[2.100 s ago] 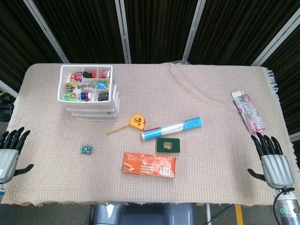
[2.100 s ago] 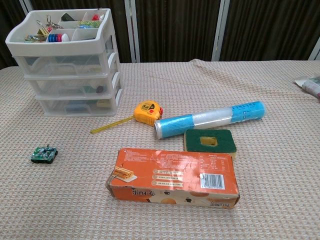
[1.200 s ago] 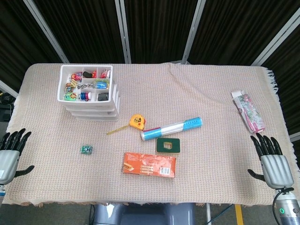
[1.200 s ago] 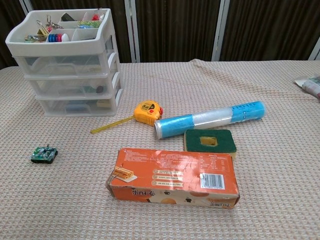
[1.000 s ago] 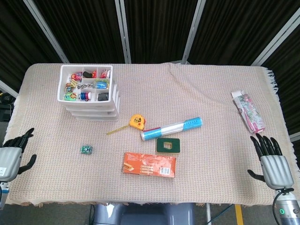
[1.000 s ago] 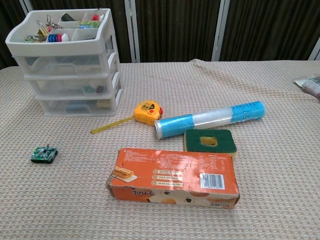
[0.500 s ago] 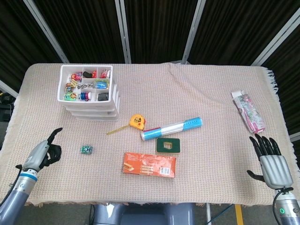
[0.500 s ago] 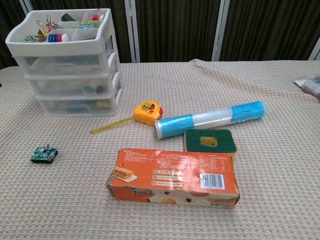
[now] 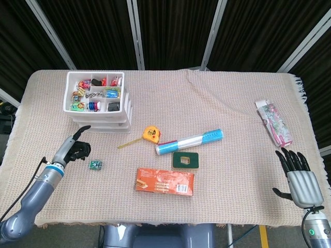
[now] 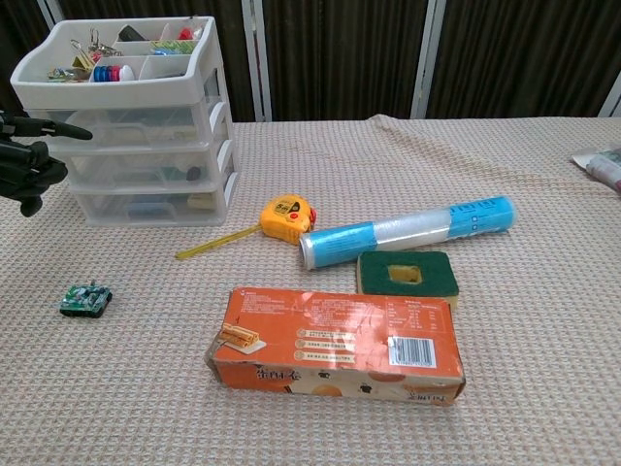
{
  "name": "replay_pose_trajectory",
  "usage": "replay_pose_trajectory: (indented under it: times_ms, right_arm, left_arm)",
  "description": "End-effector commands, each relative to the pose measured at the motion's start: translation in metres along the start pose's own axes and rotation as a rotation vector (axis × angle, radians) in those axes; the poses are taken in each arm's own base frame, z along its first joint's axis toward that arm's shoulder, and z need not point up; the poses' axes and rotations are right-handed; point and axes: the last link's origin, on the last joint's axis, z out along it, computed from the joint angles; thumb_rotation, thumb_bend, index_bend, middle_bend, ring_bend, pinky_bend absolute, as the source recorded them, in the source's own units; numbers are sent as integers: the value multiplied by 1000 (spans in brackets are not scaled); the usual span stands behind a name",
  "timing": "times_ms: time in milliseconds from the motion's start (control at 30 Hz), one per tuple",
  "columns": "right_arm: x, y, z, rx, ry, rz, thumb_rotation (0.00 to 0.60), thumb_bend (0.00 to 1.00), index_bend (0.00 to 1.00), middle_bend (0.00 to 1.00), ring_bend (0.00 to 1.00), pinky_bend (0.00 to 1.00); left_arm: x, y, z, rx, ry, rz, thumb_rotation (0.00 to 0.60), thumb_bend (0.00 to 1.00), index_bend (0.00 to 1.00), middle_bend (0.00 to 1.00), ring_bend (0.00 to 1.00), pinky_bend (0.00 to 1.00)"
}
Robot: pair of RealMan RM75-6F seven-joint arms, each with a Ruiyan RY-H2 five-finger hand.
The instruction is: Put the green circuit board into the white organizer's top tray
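The small green circuit board (image 9: 95, 165) (image 10: 85, 299) lies on the cloth, in front of the white three-drawer organizer (image 9: 95, 74) (image 10: 116, 85). The organizer's top tray is split into compartments that hold small items. My left hand (image 9: 76, 147) (image 10: 29, 160) hovers just left of and behind the board without touching it. One finger points forward, the rest are curled, and it holds nothing. My right hand (image 9: 299, 178) rests at the front right table edge with its fingers spread and empty; the chest view does not show it.
A yellow tape measure (image 9: 150, 134) with its tape pulled out, a blue-ended clear tube (image 9: 189, 142), a green sponge (image 9: 185, 160) and an orange box (image 9: 165, 181) lie mid-table, right of the board. A patterned packet (image 9: 273, 122) lies far right.
My left hand moved from the front left table edge in toward the board, turned sideways and curled most fingers. The right hand and all objects stayed put.
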Motion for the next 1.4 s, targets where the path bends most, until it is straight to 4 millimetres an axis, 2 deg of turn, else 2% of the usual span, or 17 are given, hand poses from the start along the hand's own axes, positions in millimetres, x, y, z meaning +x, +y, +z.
replay_pose_trajectory:
  times_ms: [33,200,600,1167,1400]
  right_arm:
    - [0,0,0,0,-1,1,600,0,39,0,0,0]
    - [0,0,0,-4,0,2,600,0,40,0,0,0]
    - [0,0,0,-3,-3,7,600,0,40,0,0,0]
    - [0,1,0,-11,-5,1,600,0,41,0,0,0]
    - [0,0,0,-11,-5,4,600,0,41,0,0,0]
  left_arm:
    - [0,5,11,4,-1,-26,600,905,105,771,774,639]
    - [-4,7,27,37,-21,-76,600,906,123,772,775,639]
    - [-13,10,44,49,-32,-94,600,906,154,773,776,639]
    - [-20,14,51,-22,5,-205,600,906,201,774,778,639]
    - [-25,10,57,-8,-6,-219,600,906,218,775,778,639]
